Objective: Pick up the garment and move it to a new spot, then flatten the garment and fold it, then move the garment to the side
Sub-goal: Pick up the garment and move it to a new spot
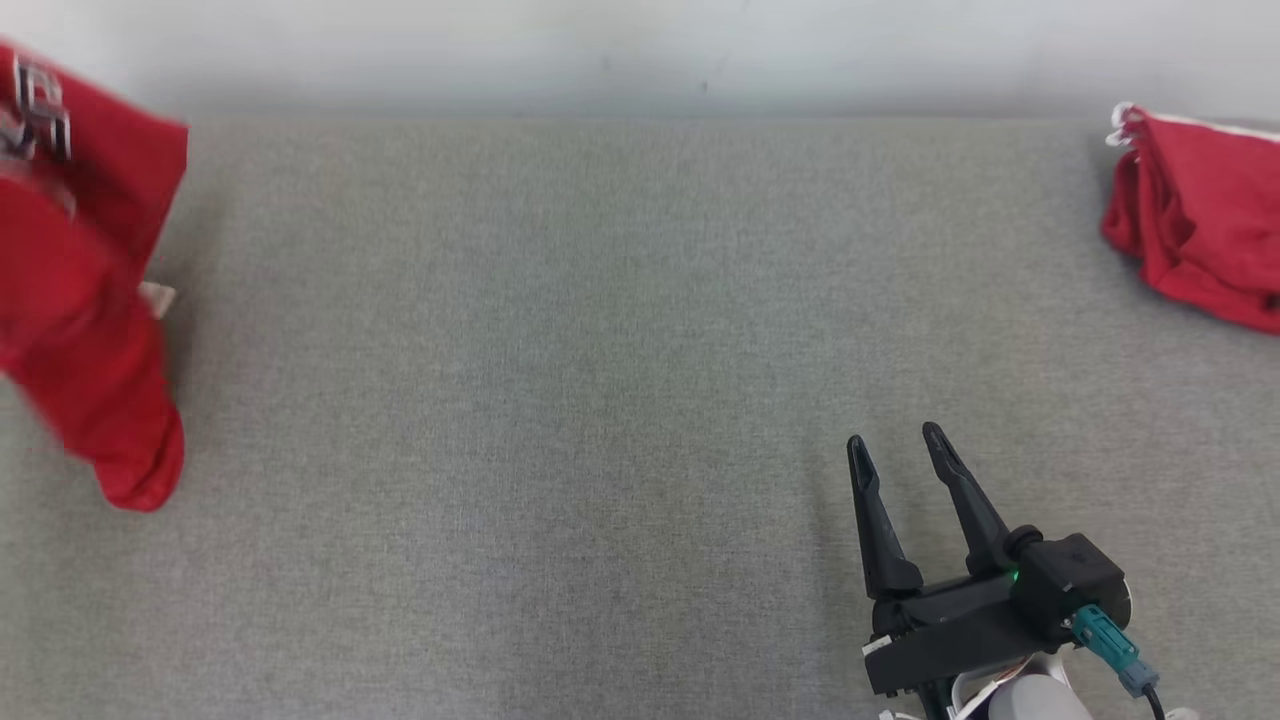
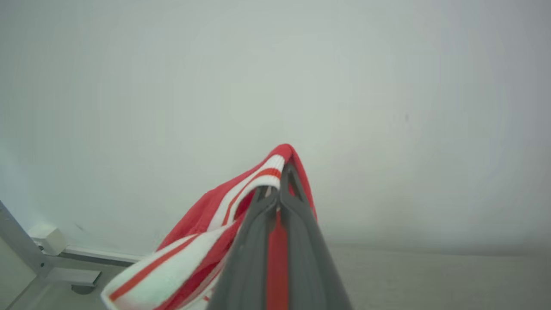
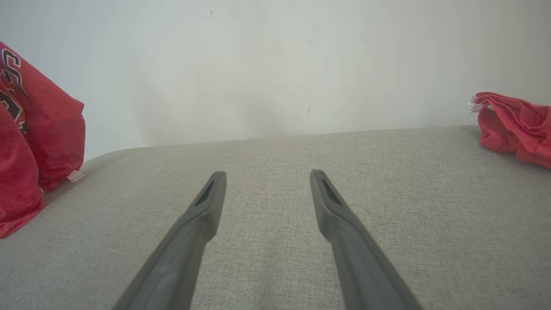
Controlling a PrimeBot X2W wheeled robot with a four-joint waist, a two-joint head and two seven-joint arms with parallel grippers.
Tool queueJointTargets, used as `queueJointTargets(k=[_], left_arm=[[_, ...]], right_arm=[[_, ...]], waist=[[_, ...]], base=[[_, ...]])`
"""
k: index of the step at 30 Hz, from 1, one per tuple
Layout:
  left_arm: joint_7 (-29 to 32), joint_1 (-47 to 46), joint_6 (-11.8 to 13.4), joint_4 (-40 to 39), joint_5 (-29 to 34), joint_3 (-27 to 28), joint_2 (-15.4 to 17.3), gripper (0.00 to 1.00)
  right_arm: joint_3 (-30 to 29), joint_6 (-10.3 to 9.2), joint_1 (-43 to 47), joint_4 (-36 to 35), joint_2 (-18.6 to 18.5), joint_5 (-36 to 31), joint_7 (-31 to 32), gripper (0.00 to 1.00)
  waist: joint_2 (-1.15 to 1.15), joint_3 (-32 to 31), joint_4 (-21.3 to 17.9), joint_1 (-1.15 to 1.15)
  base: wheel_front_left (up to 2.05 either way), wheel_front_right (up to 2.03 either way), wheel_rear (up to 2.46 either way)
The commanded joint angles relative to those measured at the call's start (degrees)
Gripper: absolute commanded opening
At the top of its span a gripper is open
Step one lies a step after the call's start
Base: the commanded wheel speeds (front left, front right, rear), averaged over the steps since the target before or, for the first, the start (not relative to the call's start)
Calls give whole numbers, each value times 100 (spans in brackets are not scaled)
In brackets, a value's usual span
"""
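Head view: the red garment (image 1: 90,300) hangs at 9 o'clock over the grey fabric surface (image 1: 600,380), its white-and-red striped trim pinched between the closed fingers of the left gripper (image 2: 277,185). The right gripper (image 1: 893,435), at 5 o'clock, holds its fingers spread apart and empty. A second red cloth (image 1: 1195,220) lies at 2 o'clock.

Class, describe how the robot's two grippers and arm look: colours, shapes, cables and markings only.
The right gripper has two long, dark, tapering fingers with a slot near each tip, on a black blocky body with a small green light. A teal connector with a dark cable plugs into it; the forearm behind is pale. The left gripper has the same dark grey slotted fingers.
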Motion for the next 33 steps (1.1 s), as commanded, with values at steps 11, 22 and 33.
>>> queueJointTargets(k=[11, 22, 33], left_arm=[[323, -483, 248, -1574, 173, -313, -394, 0], [691, -862, 543, -2543, 181, -754, -1203, 0], [618, -545, 649, -2981, 71, -1099, -1814, 0]], right_arm=[[55, -15, 287, 40, 5, 191, -5, 100], [-49, -15, 503, 81, 6, 255, -5, 100], [-101, -15, 553, 90, 8, 285, -5, 100]], waist=[[0, -509, -628, 1], [0, -569, -1398, 1], [0, -410, -1555, 1]], base=[[0, 0, 0], [0, 0, 0], [0, 0, 0]])
